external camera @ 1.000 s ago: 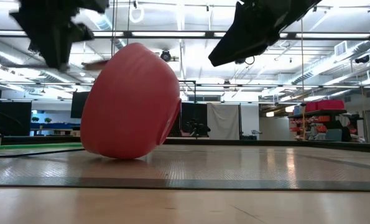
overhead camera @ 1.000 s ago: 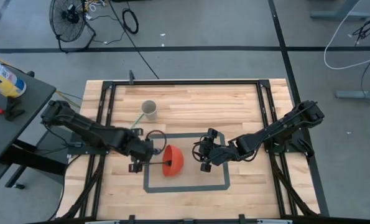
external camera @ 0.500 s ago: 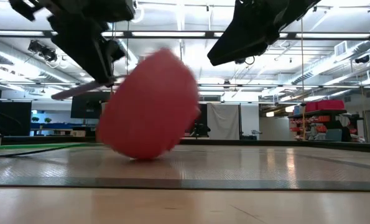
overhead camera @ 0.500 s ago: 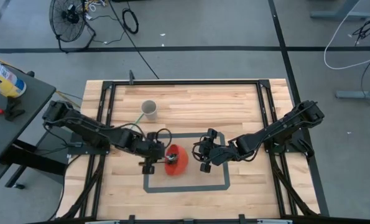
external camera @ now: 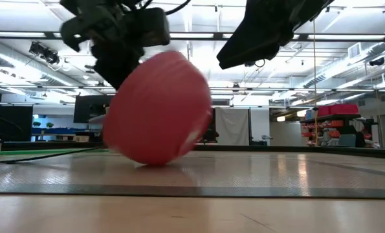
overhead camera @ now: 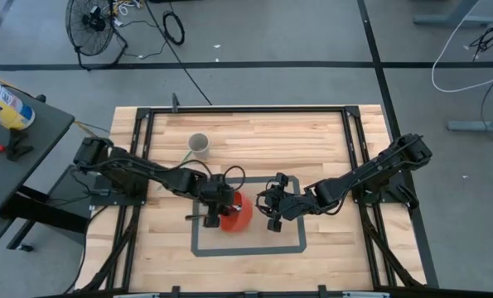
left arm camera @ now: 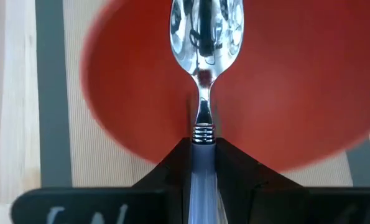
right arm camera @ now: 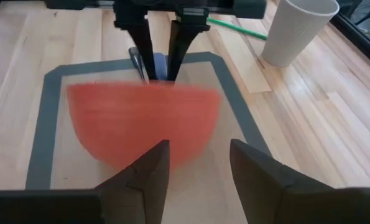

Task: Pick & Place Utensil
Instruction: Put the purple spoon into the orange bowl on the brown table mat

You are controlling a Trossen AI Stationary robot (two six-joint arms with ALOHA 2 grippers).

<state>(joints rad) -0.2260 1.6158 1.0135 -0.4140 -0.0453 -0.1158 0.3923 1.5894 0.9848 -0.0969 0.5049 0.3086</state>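
A red bowl [overhead camera: 234, 215] stands tipped on its rounded side [external camera: 154, 155] inside a grey tape rectangle [overhead camera: 250, 249]. My left gripper [overhead camera: 217, 204] is right at the bowl's left rim, shut on a spoon [left arm camera: 203, 74] with a silver head and a pale blue handle. The spoon's head [left arm camera: 204, 31] is over the bowl's red inside [left arm camera: 284, 81]; whether it touches the bowl I cannot tell. My right gripper [right arm camera: 200, 168] hovers open just right of the bowl [right arm camera: 141, 127], with nothing between its fingers. My left gripper pinches the spoon's pale blue handle [left arm camera: 200, 171] between its two fingers, just behind the ringed neck [left arm camera: 203, 132]. The fingers slant down from the table's left and lie along the spoon. The head sticks out ahead of them, clear of the table.
A white paper cup [overhead camera: 198, 146] stands near the back of the table, left of centre, with a green strip [right arm camera: 234, 28] beside it. Black frame rails [overhead camera: 358, 149] run along the table's sides. Bare wood lies near the front edge.
My left gripper has gone toward the table's right and down to the bowl, tipping its fingers more steeply, still shut on the spoon. The bowl has rocked on its rounded side and shifted slightly toward the right gripper.
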